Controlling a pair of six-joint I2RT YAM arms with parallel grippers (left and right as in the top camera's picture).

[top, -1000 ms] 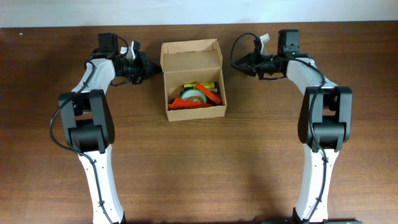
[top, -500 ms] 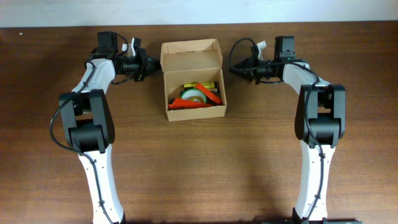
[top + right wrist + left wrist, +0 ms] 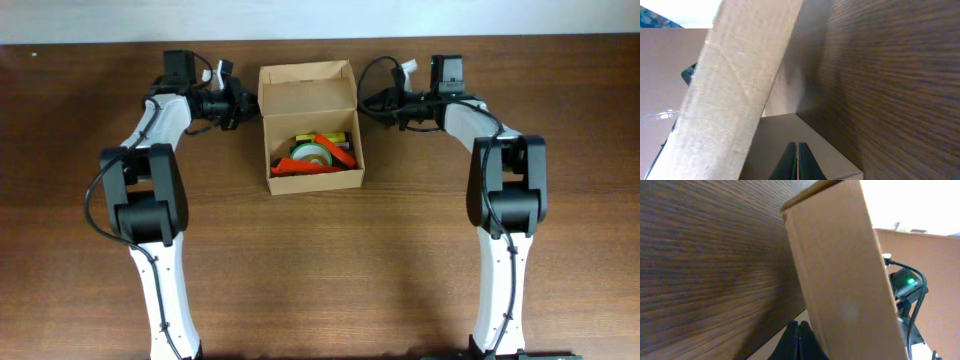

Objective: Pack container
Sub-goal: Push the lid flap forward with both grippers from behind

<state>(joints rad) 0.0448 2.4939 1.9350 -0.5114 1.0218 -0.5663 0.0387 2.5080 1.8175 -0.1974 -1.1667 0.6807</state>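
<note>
Both have edged inward at upper centre; left gripper (image 3: 243, 104) and right gripper (image 3: 366, 100), fingers pressed together, empty, flank the container (image 3: 310, 181); closing it looks next.

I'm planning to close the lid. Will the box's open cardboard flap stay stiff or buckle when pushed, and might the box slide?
The flap looks like thin plain cardboard, so it probably swings on its hinge but could crease under a hard poke. The box holds only a few small items, so it likely slides on the smooth table.
</note>
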